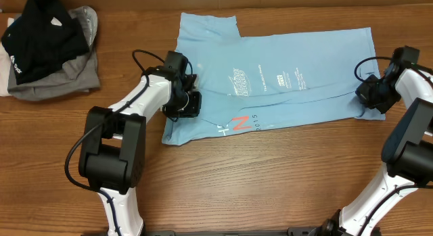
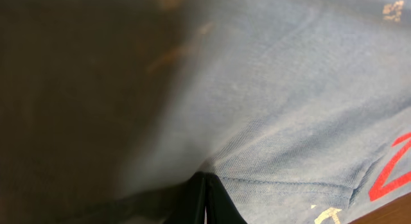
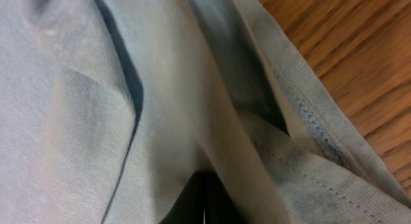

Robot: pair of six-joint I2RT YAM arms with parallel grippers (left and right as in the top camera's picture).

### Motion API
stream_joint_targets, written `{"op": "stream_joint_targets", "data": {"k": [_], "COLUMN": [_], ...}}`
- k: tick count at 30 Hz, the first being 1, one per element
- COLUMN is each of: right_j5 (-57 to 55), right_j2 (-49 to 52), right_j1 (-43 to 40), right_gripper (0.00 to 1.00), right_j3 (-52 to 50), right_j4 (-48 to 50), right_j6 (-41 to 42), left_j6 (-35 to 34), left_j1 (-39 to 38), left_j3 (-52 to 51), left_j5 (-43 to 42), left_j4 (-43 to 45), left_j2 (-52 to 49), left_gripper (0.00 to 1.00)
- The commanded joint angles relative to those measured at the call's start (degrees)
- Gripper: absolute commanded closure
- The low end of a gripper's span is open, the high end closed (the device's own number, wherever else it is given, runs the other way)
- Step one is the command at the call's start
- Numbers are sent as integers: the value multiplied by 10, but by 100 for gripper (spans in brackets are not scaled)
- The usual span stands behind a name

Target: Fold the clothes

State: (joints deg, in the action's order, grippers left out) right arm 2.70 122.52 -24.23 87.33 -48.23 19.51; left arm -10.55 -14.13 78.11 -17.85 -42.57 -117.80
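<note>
The light sky-blue T-shirt [image 1: 284, 74] lies partly folded across the middle of the table, with white lettering and a red mark near its front left. My left gripper [image 1: 184, 103] is shut on the shirt's left edge; the left wrist view shows its closed fingers [image 2: 207, 198] pinching blue fabric [image 2: 289, 108]. My right gripper [image 1: 371, 94] is shut on the shirt's right edge; the right wrist view shows its closed fingers [image 3: 204, 201] under bunched blue folds [image 3: 96, 108].
A black garment [image 1: 42, 30] with a small white logo lies on a grey garment [image 1: 61, 77] at the back left corner. Bare wooden table [image 1: 257, 182] runs along the front.
</note>
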Motion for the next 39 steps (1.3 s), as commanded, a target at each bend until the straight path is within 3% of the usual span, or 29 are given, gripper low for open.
{"op": "stream_joint_targets", "data": {"k": [1, 14, 29, 34, 39], "right_j5": [-5, -5, 24, 103, 73], "right_j2": [12, -31, -73, -87, -84], "right_j1": [4, 4, 6, 28, 59], "right_gripper": [96, 96, 96, 96, 96], "right_j3": [-19, -16, -14, -14, -49], "right_j4": [-6, -107, -207, -218, -176], "right_j6": [0, 4, 16, -53, -59], "left_j6": [-15, -12, 5, 18, 18], "left_j1": [43, 165, 133, 115, 108], "left_j3": [-4, 18, 191, 220, 220], "left_j5": [83, 121, 121, 120, 120], "left_j4": [-18, -55, -168, -165, -159], "left_j2": [-28, -27, -24, -24, -25], "left_gripper": [96, 96, 96, 90, 88]}}
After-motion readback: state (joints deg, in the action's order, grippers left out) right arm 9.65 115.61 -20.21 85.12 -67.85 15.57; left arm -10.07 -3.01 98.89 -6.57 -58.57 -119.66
